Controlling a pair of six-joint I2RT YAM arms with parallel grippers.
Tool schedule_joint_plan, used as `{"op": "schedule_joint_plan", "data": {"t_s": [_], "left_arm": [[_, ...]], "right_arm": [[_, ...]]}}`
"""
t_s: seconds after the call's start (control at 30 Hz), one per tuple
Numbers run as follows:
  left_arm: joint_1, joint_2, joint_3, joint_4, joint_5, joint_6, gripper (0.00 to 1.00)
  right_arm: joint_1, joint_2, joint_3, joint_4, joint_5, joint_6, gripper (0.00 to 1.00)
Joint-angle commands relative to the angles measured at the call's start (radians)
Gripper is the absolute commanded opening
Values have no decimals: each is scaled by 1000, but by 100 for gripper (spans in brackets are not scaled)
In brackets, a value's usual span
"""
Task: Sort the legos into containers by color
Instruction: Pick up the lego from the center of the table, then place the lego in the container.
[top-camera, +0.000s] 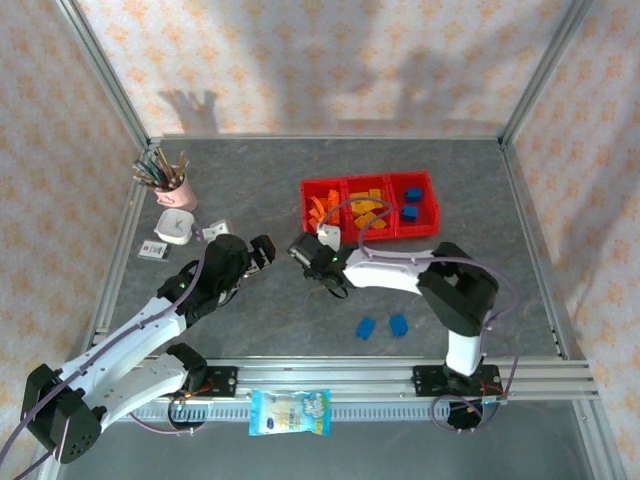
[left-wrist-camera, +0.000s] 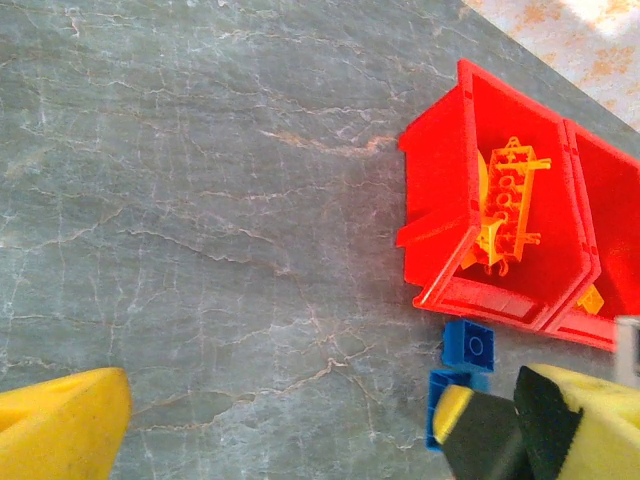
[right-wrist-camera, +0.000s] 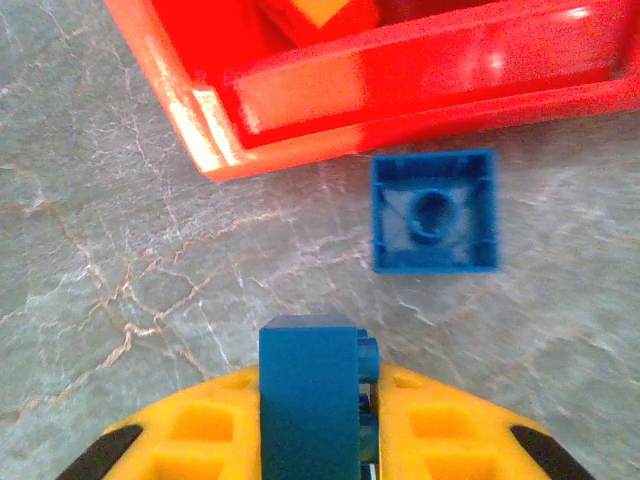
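Your right tool (right-wrist-camera: 315, 405) is clenched on a blue brick (right-wrist-camera: 305, 350) just off the near corner of the red bins (right-wrist-camera: 420, 95), at their orange-filled end. A second blue brick (right-wrist-camera: 433, 212) lies studs-down on the surface beside that wall. You look mid-carry: lift clear of the rim, cross to the bins' blue end, then release. Your left tool (top-camera: 264, 250) hangs open nearby

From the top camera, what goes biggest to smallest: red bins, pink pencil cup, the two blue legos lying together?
1. red bins
2. pink pencil cup
3. one blue lego and the other blue lego: they look alike
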Motion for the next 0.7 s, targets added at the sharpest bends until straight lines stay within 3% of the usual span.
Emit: {"op": "schedule_joint_plan", "data": {"t_s": [0.0,0.2,0.37,0.53,0.67], "left_arm": [[4,16,32,48,36,13,99],[1,90,71,99,104,32,99],[0,163,111,177,189,37,99],[-32,236,165,214,197,42,99],[-57,299,212,227,192,49,99]], "right_arm": [[4,-131,-52,-18,48,-19,22],[-126,-310,-111,-66,73,-87,22],[-355,-395,-134,-36,39,-204,23],[-557,-318,-68,-11,-40,-324,24],[-649,-180,22,-10,-31,-376,24]]}}
